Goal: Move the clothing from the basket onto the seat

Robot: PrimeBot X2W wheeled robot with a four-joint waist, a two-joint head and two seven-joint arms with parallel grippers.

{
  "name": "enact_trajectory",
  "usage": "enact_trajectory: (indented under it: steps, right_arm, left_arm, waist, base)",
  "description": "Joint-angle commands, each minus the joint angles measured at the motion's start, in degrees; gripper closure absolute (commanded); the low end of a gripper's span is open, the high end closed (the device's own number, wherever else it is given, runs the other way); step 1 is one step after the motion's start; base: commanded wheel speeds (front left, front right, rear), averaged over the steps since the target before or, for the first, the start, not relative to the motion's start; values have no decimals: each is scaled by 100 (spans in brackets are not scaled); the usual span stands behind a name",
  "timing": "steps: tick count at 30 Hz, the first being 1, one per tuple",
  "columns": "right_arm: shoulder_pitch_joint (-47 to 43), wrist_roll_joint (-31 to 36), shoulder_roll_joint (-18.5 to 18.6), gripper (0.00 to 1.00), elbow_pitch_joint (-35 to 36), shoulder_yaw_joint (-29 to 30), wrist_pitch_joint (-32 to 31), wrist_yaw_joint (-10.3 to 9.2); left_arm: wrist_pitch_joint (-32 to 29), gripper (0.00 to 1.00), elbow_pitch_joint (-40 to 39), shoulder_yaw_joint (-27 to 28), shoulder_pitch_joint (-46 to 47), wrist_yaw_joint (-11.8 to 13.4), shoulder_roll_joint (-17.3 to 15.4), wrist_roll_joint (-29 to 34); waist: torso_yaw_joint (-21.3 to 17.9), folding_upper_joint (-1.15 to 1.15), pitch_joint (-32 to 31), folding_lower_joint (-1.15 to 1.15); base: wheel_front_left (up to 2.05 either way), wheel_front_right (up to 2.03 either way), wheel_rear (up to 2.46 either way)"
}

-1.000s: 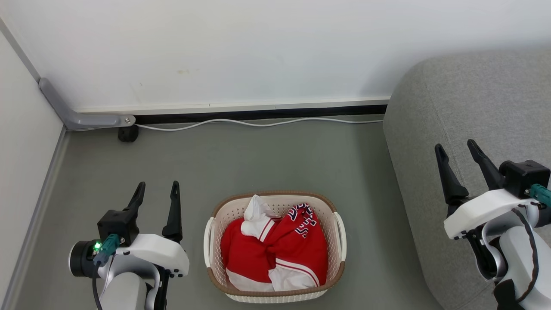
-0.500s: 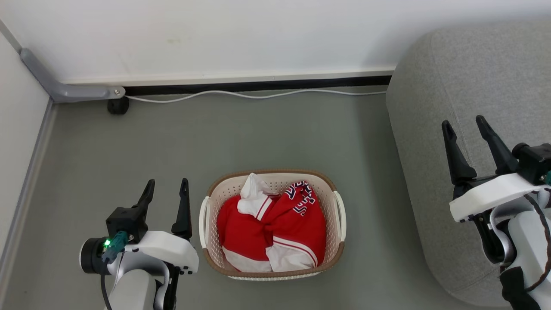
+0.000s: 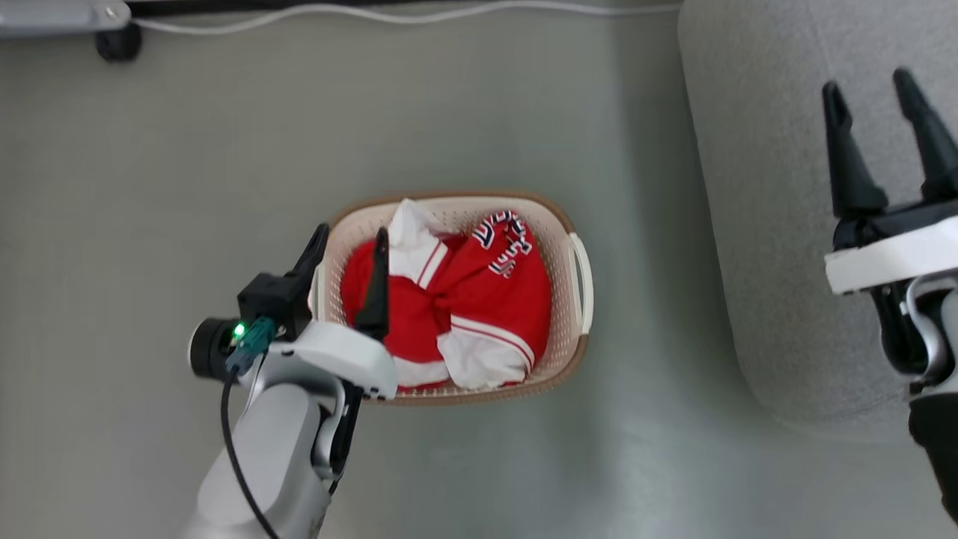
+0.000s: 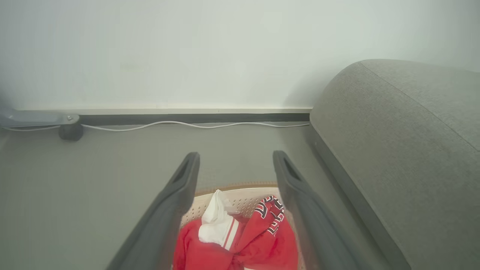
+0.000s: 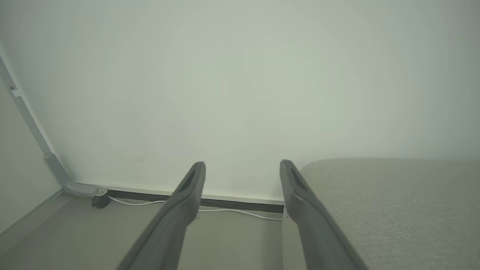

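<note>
One left gripper (image 3: 352,232) hangs over the left edge of the one basket (image 3: 552,239). Its two fingers (image 3: 374,288) are spread wide and hold nothing; one lies over the rim, the other over the clothing (image 3: 479,299). The clothing is a red bunch with white trim inside the basket, which sits on the floor (image 3: 150,187). The pieces cannot be counted. The navy-and-white lettering (image 3: 503,243) is folded and unreadable. One grey seat (image 3: 763,187) stands near the basket, apart from it. One right gripper (image 3: 867,81) is over the seat, wide open and empty.
</note>
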State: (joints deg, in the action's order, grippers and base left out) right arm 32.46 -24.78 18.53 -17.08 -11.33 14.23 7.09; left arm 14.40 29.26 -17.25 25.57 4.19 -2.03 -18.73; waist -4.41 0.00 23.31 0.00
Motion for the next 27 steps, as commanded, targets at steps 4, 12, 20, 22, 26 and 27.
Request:
enact_trajectory:
  steps: [4,12,20,22,26,27]
  right_arm:
    - [337,-82,86,0,454,71,77,40]
    - [778,-212,-72,0,990,191,77,40]
    - [1028,-369,-252,0,1433,168,77,40]
    - [1058,-389,-290,0,1470,167,77,40]
    - [1163,-437,-430,0,1629,141,77,40]
    - [1185,-443,-457,0,1669,135,77,40]
  left_arm:
    - [60,0,59,-153,572,121,-85,-155]
    - [60,0,645,-647,1435,-68,-85,-210]
    - [60,0,1762,-928,2532,-419,-85,162]
    - [60,0,1934,-933,2654,-470,-96,219]
    - [60,0,2534,-993,3102,-572,-112,425]
    - [60,0,2678,-1006,3215,-573,-124,468]
  waist:
    - [-261,0,917,0]
    - [-585,0,1805,0]
    - [-1019,0,2530,0]
    - [-1075,0,2601,0]
    - [-1270,0,2839,0]
    - [-1309,0,2896,0]
  base:
    - [0,0,0]
    - [0,0,0]
    - [0,0,0]
    - [0,0,0]
    - [0,0,0]
    - [0,0,0]
